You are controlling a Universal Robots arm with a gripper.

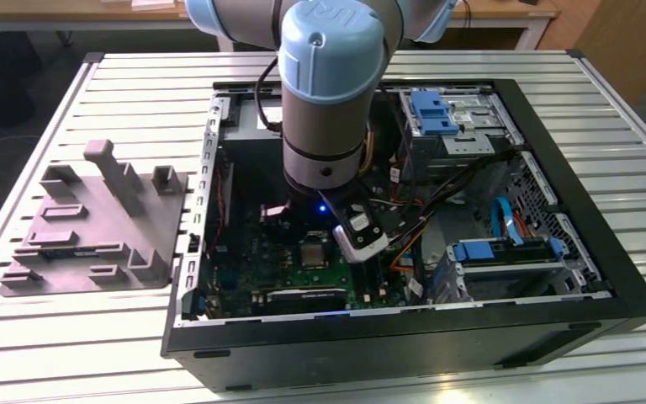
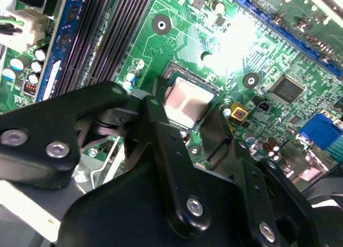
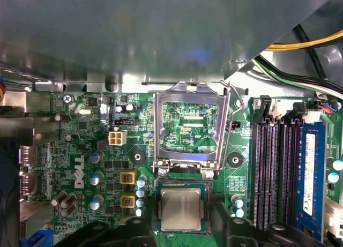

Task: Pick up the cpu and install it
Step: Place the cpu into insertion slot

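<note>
A robot arm reaches down into an open black computer case (image 1: 413, 341) lying on a table of pale metal slats (image 1: 110, 84). Its black gripper (image 2: 185, 118) hangs low over the glossy green circuit board (image 3: 86, 150), with its fingers (image 2: 161, 134) spread apart and grasping nothing. They stand one on each side of the cpu (image 3: 181, 208), close beside its edges without clearly touching. The cpu, a thin flat square with a dull silver top, lies level inside its dark square socket and appears already set in place. The socket's thin metal frame (image 3: 158, 129) is swung up on its hinge, leaving the socket uncovered so the chip can sit there. Long dark memory slots (image 3: 273, 166) run alongside. Outside the case, at the exterior view's left, sits a moulded grey-purple holder (image 1: 87, 227).
</note>
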